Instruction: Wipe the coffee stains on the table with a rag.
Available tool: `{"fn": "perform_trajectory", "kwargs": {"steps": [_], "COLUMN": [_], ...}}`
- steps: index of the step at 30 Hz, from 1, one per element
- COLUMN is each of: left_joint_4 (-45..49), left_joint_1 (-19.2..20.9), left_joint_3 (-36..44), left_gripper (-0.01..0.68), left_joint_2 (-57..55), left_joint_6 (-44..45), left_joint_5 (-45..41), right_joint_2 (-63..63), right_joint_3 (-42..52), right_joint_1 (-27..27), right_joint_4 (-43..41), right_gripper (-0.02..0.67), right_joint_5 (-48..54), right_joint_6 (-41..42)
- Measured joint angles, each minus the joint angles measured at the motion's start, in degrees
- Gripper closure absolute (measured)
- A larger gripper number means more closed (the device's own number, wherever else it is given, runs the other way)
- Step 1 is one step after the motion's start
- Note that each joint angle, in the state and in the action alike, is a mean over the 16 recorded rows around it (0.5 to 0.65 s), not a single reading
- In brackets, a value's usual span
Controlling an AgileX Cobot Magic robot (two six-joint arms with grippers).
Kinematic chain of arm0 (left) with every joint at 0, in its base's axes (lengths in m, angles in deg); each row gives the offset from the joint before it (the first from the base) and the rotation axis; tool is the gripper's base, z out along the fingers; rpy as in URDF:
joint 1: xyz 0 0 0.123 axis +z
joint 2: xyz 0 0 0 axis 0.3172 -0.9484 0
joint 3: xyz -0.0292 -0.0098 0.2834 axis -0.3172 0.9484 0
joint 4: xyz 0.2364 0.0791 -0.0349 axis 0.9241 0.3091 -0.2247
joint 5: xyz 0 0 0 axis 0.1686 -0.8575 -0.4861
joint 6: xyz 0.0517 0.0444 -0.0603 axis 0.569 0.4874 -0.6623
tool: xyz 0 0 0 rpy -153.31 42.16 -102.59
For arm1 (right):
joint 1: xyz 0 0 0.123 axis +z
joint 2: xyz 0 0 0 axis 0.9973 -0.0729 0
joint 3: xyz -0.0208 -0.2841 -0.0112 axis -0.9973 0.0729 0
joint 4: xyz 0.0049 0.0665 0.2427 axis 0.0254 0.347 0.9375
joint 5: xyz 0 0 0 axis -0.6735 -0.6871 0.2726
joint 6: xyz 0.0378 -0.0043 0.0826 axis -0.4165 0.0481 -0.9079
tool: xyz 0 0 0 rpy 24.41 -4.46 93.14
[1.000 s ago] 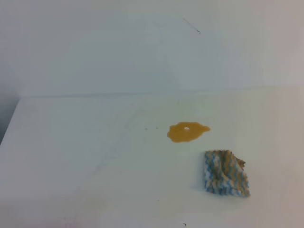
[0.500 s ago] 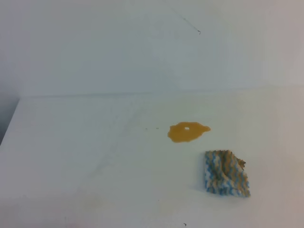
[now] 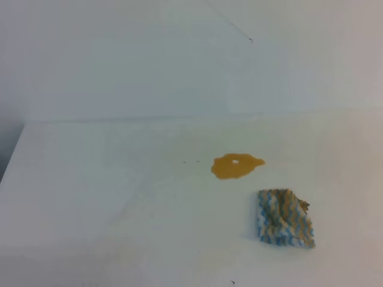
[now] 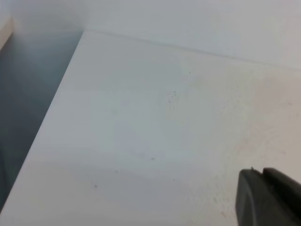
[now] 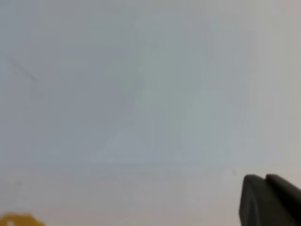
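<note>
The coffee stains form one amber puddle with a small white glint, right of the middle of the white table. Just in front of it and to the right lies the rag, a wrinkled striped square with a brownish corner, untouched. No gripper shows in the exterior high view. In the left wrist view my left gripper is a dark tip at the lower right, fingers pressed together over bare table. The right gripper looks the same in the right wrist view, shut and empty, with an edge of the coffee stains at the bottom left.
A pale wall rises behind the table's far edge. The table's left edge drops to a dark gap. A few tiny dark specks dot the tabletop.
</note>
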Motion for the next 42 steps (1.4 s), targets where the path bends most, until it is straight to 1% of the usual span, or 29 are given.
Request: {"fn": "perform_trajectory", "kwargs": {"steps": [4, 8, 11, 19, 23, 26, 30, 37, 42], "left_joint_4": [0.0, 0.0, 0.0, 0.0, 0.0, 0.0, 0.0, 0.0, 0.0], "left_joint_1": [0.0, 0.0, 0.0, 0.0, 0.0, 0.0, 0.0, 0.0, 0.0], "left_joint_3": [0.0, 0.0, 0.0, 0.0, 0.0, 0.0, 0.0, 0.0, 0.0], "left_gripper": [0.674, 0.674, 0.674, 0.674, 0.674, 0.674, 0.674, 0.674, 0.674], "left_joint_2": [0.0, 0.0, 0.0, 0.0, 0.0, 0.0, 0.0, 0.0, 0.0], "left_joint_6": [0.0, 0.0, 0.0, 0.0, 0.0, 0.0, 0.0, 0.0, 0.0], "left_joint_5": [0.0, 0.0, 0.0, 0.0, 0.0, 0.0, 0.0, 0.0, 0.0], "right_joint_2": [-8.5, -17.7, -25.3, -45.4, -53.7, -58.5, -62.8, -66.0, -67.6], "right_joint_3": [-0.8, -2.2, -4.2, -11.1, -13.7, -14.8, -15.3, -16.0, -17.4], "right_joint_1": [1.6, 5.4, 9.3, 20.6, 23.8, 25.1, 25.6, 26.1, 26.8], "right_joint_4": [2.6, 5.1, 6.1, 6.2, 6.6, 7.0, 7.9, 10.2, 11.7], "right_gripper": [0.636, 0.582, 0.507, 0.282, 0.207, 0.186, 0.184, 0.185, 0.186], "right_joint_5": [-5.8, -9.2, -8.3, -2.1, -0.1, 0.0, -1.0, -1.9, -0.8], "right_joint_6": [1.0, 4.1, 7.0, 13.9, 14.8, 14.9, 14.9, 15.2, 15.7]}}
